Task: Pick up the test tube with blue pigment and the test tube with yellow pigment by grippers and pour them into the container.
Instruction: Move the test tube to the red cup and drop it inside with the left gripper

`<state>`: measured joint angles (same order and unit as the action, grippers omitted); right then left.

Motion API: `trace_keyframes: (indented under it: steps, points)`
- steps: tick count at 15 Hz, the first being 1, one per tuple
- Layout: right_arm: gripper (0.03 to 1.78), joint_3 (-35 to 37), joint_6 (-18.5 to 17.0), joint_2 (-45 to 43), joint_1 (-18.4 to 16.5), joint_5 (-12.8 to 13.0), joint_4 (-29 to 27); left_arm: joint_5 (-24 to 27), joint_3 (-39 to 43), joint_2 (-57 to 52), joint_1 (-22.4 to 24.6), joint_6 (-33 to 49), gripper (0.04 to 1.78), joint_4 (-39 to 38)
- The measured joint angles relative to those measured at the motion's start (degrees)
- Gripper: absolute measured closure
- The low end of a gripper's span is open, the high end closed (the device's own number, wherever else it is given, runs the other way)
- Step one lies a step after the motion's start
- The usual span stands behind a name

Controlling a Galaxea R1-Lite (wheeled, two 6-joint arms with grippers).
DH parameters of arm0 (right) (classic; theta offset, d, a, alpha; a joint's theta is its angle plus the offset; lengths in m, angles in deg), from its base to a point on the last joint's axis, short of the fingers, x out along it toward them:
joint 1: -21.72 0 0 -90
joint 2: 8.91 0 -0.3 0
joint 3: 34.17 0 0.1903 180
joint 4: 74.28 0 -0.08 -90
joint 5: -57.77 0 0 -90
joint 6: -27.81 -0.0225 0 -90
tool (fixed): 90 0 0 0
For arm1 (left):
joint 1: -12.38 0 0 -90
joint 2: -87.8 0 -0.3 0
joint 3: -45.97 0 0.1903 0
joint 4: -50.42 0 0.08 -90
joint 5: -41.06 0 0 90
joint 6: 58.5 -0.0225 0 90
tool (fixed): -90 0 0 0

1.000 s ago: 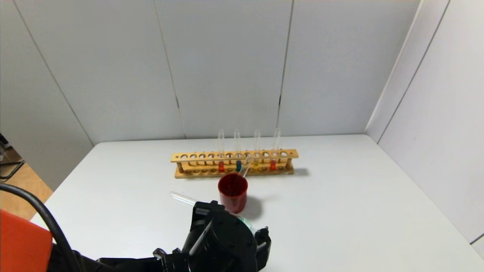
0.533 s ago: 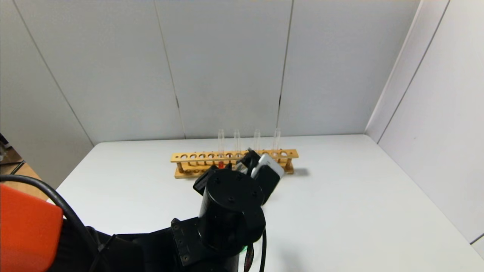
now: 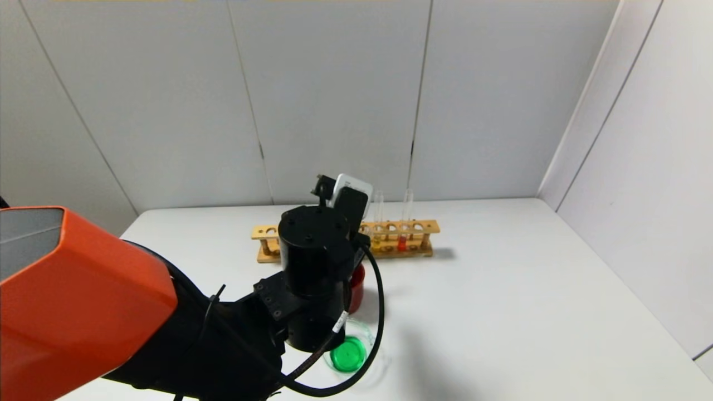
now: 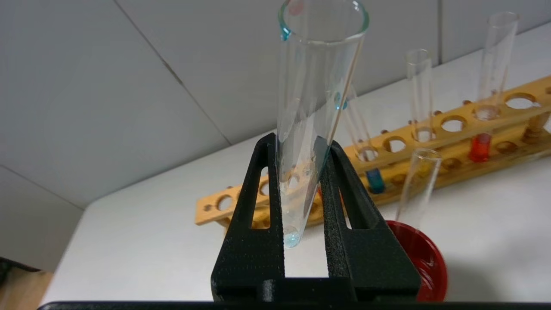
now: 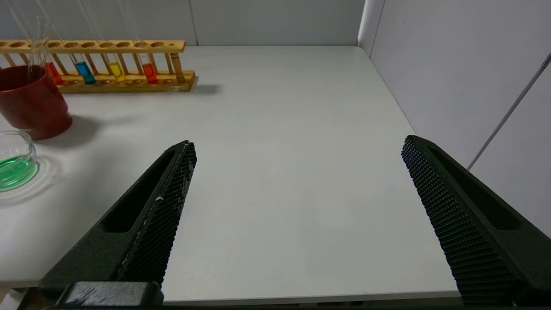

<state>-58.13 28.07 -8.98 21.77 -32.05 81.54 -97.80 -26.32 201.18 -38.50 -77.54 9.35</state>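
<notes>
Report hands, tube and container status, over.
Left hand shut on an emptied test tube, raised near the rack. Right hand open, parked. Container holds green liquid. Nothing obstructing.

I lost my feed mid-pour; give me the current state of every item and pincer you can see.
Left pincer: shut on the slim clear glass tube.
Slim clear glass tube: upright, nearly empty, bluish trace at bottom.
Right pincer: open, empty.
Low clear glass cup: holds green liquid.
Dark-red opaque cup: holds an empty tube.
Wooden rack: four tubes standing.
</notes>
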Motion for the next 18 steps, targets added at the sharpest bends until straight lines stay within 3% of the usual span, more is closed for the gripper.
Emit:
trace_keyframes:
  steps: [7, 10, 13, 18]
  points:
    - [0.07, 0.0, 0.0, 0.0, 0.0, 0.0, 0.0, 0.1, -2.4, -1.2, 0.0, 4.9, 1.51, 7.3]
    - [0.07, 0.0, 0.0, 0.0, 0.0, 0.0, 0.0, 1.1, -4.9, -2.6, -0.1, 14.8, 1.51, 18.5]
    - [0.07, 0.0, 0.0, 0.0, 0.0, 0.0, 0.0, 6.3, -6.2, -5.0, -0.4, 26.9, 1.51, 30.9]
    - [0.07, 0.0, 0.0, 0.0, 0.0, 0.0, 0.0, 7.1, -7.9, -5.8, -0.4, 29.6, 1.51, 30.1]
